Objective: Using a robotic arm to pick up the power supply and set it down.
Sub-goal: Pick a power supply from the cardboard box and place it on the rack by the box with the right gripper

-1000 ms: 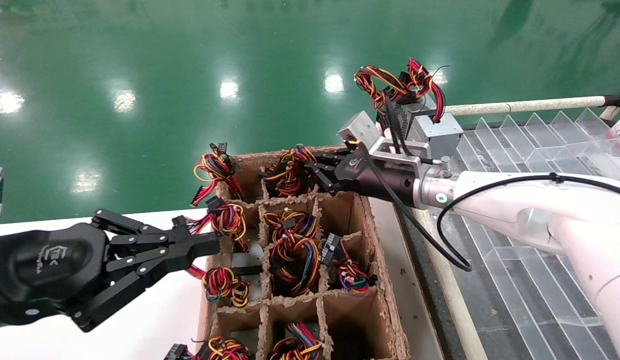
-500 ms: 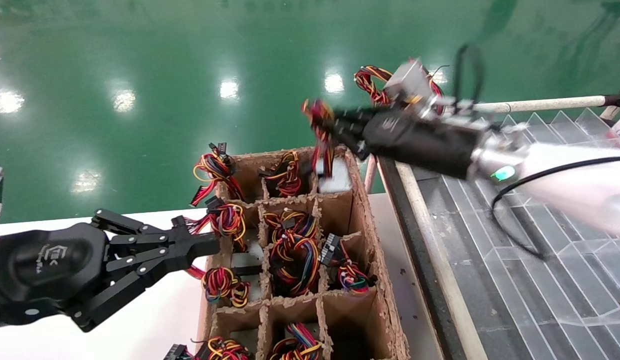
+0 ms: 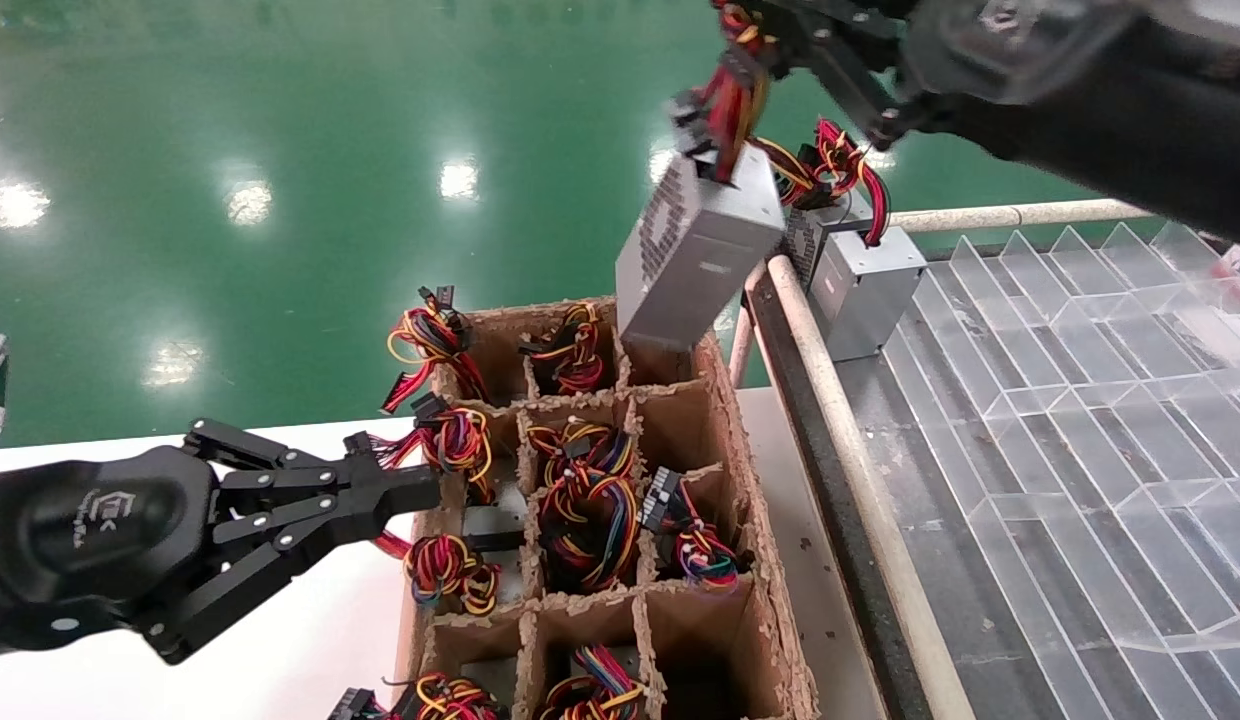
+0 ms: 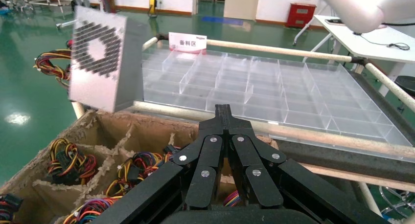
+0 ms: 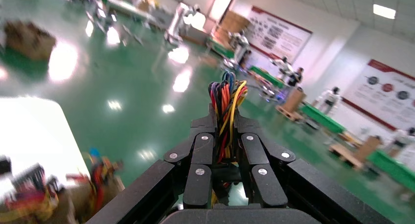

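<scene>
My black right gripper (image 3: 755, 45) clenching wires of small grey metal power supply (image 3: 695, 250), hanging over brown cardboard divider box (image 3: 750, 470) w/ wire bundles, left gripper (image 3: 420, 490) closed on nothing, green floor.

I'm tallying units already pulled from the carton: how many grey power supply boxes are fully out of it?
3: the power supply hanging by its wires from the right gripper, and two more boxes standing at the clear tray. More stay in the carton.

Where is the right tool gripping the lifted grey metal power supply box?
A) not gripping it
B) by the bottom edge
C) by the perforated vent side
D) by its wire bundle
D: the right tool is shut on the coloured wire bundle, and the grey metal power supply box hangs below it.
</scene>
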Action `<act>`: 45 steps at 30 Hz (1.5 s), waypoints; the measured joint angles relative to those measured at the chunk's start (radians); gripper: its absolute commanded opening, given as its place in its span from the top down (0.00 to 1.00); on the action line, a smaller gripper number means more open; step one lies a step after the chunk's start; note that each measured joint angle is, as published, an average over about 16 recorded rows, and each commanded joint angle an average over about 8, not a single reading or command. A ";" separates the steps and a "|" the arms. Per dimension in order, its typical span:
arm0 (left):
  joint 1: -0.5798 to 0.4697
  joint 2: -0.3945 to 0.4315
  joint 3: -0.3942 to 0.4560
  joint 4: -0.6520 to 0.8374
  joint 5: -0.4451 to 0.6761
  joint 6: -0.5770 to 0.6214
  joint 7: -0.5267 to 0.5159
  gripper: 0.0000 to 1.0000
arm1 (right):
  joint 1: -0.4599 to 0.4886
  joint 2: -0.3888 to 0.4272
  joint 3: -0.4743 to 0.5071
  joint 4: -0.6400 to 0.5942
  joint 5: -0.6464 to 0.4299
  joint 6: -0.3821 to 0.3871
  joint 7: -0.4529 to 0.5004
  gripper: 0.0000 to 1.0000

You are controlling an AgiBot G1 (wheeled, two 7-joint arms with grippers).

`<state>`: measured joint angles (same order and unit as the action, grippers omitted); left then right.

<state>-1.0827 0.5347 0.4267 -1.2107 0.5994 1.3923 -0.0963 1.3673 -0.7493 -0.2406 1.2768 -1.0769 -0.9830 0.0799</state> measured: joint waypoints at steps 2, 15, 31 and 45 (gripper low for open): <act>0.000 0.000 0.000 0.000 0.000 0.000 0.000 1.00 | -0.025 0.044 0.018 0.035 -0.001 0.014 0.012 1.00; 0.000 0.000 0.000 0.000 0.000 0.000 0.000 1.00 | -0.212 0.267 0.131 0.074 0.018 0.066 0.019 1.00; 0.000 0.000 0.000 0.000 0.000 0.000 0.000 1.00 | -0.286 0.165 0.096 0.018 -0.033 0.184 0.018 1.00; 0.000 0.000 0.000 0.000 0.000 0.000 0.000 1.00 | -0.210 -0.010 0.032 -0.180 -0.061 0.186 -0.067 1.00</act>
<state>-1.0827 0.5347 0.4268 -1.2107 0.5994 1.3923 -0.0963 1.1577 -0.7592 -0.2082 1.0964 -1.1382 -0.7973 0.0126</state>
